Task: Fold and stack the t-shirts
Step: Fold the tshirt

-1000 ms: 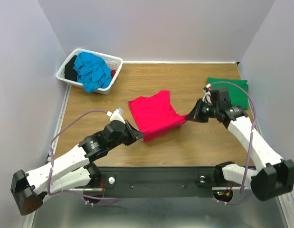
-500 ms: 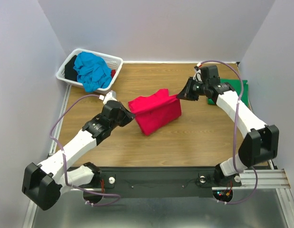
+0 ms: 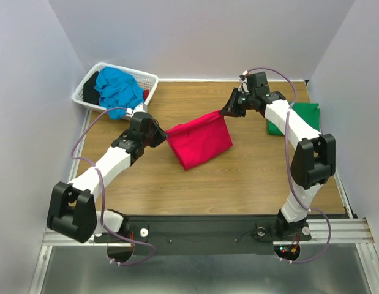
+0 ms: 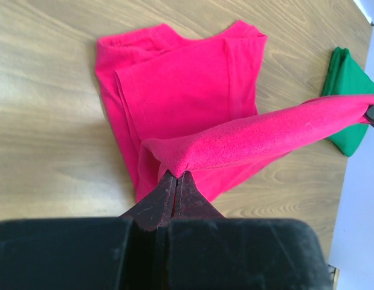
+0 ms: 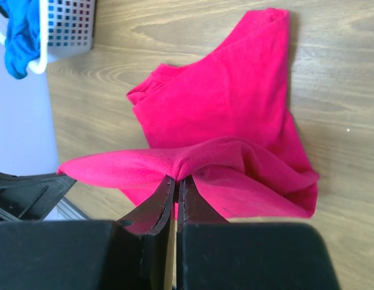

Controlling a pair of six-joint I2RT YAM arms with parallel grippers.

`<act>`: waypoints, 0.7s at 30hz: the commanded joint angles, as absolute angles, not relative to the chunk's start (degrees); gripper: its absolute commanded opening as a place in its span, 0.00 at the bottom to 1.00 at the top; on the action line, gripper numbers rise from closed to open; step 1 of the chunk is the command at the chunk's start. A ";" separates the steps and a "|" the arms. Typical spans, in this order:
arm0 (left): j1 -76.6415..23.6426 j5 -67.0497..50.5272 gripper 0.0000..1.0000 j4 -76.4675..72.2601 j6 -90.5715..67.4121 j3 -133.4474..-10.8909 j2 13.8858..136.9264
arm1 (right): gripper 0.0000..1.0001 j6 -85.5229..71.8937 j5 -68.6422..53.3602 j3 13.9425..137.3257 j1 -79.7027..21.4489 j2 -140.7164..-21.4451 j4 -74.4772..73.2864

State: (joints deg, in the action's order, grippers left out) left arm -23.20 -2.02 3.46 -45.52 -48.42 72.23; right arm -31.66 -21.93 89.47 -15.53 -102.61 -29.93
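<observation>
The crimson-pink t-shirt (image 3: 200, 139) lies partly folded mid-table, its top layer lifted and stretched between both grippers. My left gripper (image 3: 165, 135) is shut on the left corner of that raised edge, seen close in the left wrist view (image 4: 177, 174). At the far right corner of the edge my right gripper (image 3: 224, 113) is shut on the cloth, shown by the right wrist view (image 5: 176, 179). The pink t-shirt's lower layers (image 4: 174, 90) rest flat on the wood (image 5: 235, 90). A folded green t-shirt (image 3: 302, 118) lies at the right. A turquoise-blue t-shirt (image 3: 117, 90) is heaped in the basket.
A white lattice laundry basket (image 3: 145, 83) stands at the back left corner, with dark cloth beside the blue heap. White walls close in the table on three sides. The wooden tabletop (image 3: 238, 184) is bare in front of the pink shirt.
Both grippers have carried the pink shirt's edge away from the near side toward the back of the table, folding the top layer over. The arms stretched farther out.
</observation>
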 commanded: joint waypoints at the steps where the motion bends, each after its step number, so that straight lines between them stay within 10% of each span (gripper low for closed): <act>1: -19.96 -2.81 0.00 1.24 -40.61 -51.50 74.96 | 0.00 -30.32 -19.60 94.21 -14.85 -106.25 -26.46; 10: -15.04 -8.25 0.00 -2.37 -38.32 -56.15 88.92 | 0.02 -29.01 -19.69 101.94 -14.77 -117.58 -26.46; 13: -14.07 -10.36 0.00 -2.11 -38.23 -58.09 93.49 | 0.32 -27.25 -20.65 104.32 -14.68 -120.49 -26.63; 17: -13.89 -12.30 0.84 -2.20 -38.41 -60.03 94.49 | 1.00 -25.05 -22.93 105.82 -14.77 -122.26 -26.63; 18: -13.89 -12.22 0.98 -2.11 -38.23 -60.38 93.87 | 1.00 -23.74 -23.90 105.39 -14.77 -121.73 -26.63; 21: -13.89 -12.04 0.98 -1.76 -37.79 -60.64 90.80 | 1.00 -19.97 -23.47 103.81 -14.77 -120.07 -26.63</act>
State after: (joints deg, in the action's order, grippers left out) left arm -13.78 -10.92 -0.89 -39.38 -57.12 96.12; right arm -25.65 -22.61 102.89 -14.81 -122.87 -28.69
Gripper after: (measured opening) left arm 0.978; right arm 0.995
